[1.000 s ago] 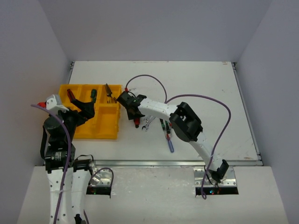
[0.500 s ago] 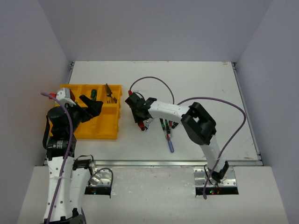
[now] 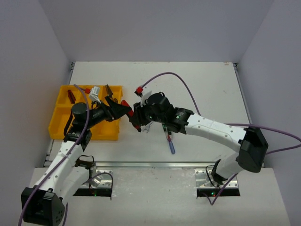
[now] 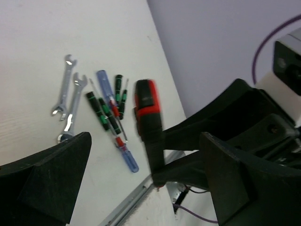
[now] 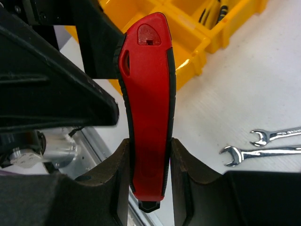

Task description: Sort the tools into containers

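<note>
My right gripper (image 5: 149, 157) is shut on the red-handled knife (image 5: 148, 99) and holds it in the air beside the yellow tray's (image 3: 60, 123) right edge. In the top view the right gripper (image 3: 136, 117) meets my left gripper (image 3: 121, 109). The left gripper (image 4: 146, 179) is open, and the knife (image 4: 148, 122) stands between its spread fingers without touching them. Two silver wrenches (image 4: 70, 94) and several screwdrivers (image 4: 106, 113) lie on the table, as does a blue-handled screwdriver (image 3: 171, 147). The wrenches also show in the right wrist view (image 5: 268, 146).
The tray holds a red-handled tool (image 3: 70, 95) in its far-left compartment and pliers (image 3: 110, 92) in its far-right one; the pliers also show in the right wrist view (image 5: 211, 9). Purple cables (image 3: 188, 92) arc over the table. The table's near metal edge (image 3: 155, 165) runs below the tools.
</note>
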Tool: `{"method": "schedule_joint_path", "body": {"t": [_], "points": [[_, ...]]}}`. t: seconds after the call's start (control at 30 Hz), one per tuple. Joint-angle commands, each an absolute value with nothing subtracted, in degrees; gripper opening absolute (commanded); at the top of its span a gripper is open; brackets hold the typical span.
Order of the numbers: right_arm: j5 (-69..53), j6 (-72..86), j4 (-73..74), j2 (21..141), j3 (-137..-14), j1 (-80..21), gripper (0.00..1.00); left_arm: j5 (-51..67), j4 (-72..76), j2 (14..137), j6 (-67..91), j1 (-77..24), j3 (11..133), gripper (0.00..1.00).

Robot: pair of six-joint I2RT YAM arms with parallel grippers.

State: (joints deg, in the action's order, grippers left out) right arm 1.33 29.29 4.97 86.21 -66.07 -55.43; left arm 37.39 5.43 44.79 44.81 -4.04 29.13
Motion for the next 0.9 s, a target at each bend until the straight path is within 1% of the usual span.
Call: {"method": "schedule_joint_path", "body": {"t": [0.0,0.03,0.13,0.17,0.2,0.23,0.27,0.3,0.33,0.37,0.4,0.43,0.5,0.53,0.57,0.67,0.7,0.73,0.8,0.83,0.87], "points": [[-3.3,28.0,-1.8,83.2,-64.9,-56.2,0.00,33.7,16.0,45.7,48.8,-10.1,30.9,0.87],[-3.1,27.9,-1.8,82.7,-64.8,-56.4,0.00,33.0,16.1,45.9,48.9,-10.8,30.8,0.83],[-3.0,27.9,-2.1,82.0,-64.5,-56.7,0.00,31.7,16.5,47.2,49.1,-12.7,30.2,0.58],[-3.0,27.9,-2.3,81.7,-64.3,-56.7,0.00,31.5,16.5,48.1,49.1,-13.3,30.2,0.45],[-3.0,27.9,-2.6,81.3,-64.2,-56.8,0.00,31.2,16.5,48.7,49.0,-13.7,30.3,0.22],[-2.6,28.0,-2.6,81.1,-64.2,-56.9,0.00,31.1,16.5,49.2,48.9,-14.0,30.5,0.09],[-1.3,28.0,-2.6,81.1,-64.2,-56.9,0.02,30.8,15.9,49.9,48.8,-14.4,30.9,0.03],[-0.2,27.9,-2.2,81.0,-64.3,-56.9,0.09,30.0,14.4,50.5,48.4,-14.6,31.7,0.00],[0.7,27.6,-1.4,80.8,-64.4,-56.9,0.22,28.5,11.7,50.9,47.8,-14.7,33.1,0.00],[2.4,27.6,-0.6,80.5,-64.4,-56.8,0.51,26.7,8.5,51.5,46.1,-14.7,34.7,0.00],[4.9,27.7,0.9,80.0,-64.3,-56.8,0.82,21.3,3.5,52.6,43.4,-14.7,37.2,0.00],[7.3,27.7,3.3,79.2,-64.2,-56.7,0.97,12.1,-3.4,53.9,40.8,-14.7,40.7,0.00],[11.9,28.2,8.0,77.0,-63.7,-56.2,0.99,-1.0,-15.1,57.3,37.3,-14.2,51.0,0.00],[12.5,28.9,10.3,75.3,-63.5,-56.1,0.99,-2.6,-19.5,57.9,36.9,-13.3,52.0,0.00],[15.9,29.6,13.6,72.2,-62.1,-55.4,0.99,-10.8,-24.8,61.4,34.8,-10.6,57.3,0.00],[18.6,32.1,16.8,64.3,-55.2,-53.0,0.99,-14.8,-27.8,69.5,29.9,-0.4,66.8,0.00],[18.6,32.3,17.3,62.0,-53.6,-52.6,0.99,-15.1,-28.3,71.0,29.3,2.7,67.5,0.00],[18.5,32.4,18.1,58.7,-51.4,-52.4,0.99,-17.9,-28.4,73.2,28.4,6.1,69.3,0.00],[17.8,32.5,19.6,52.3,-47.2,-52.3,0.99,-24.8,-25.5,78.0,25.5,11.1,73.0,0.00],[17.2,32.5,19.9,51.4,-46.6,-52.2,0.99,-25.4,-24.0,79.0,25.1,12.6,74.0,0.00],[16.2,32.3,20.0,49.9,-45.4,-52.2,0.99,-23.4,-21.3,81.5,23.7,14.8,75.6,0.00]]}}
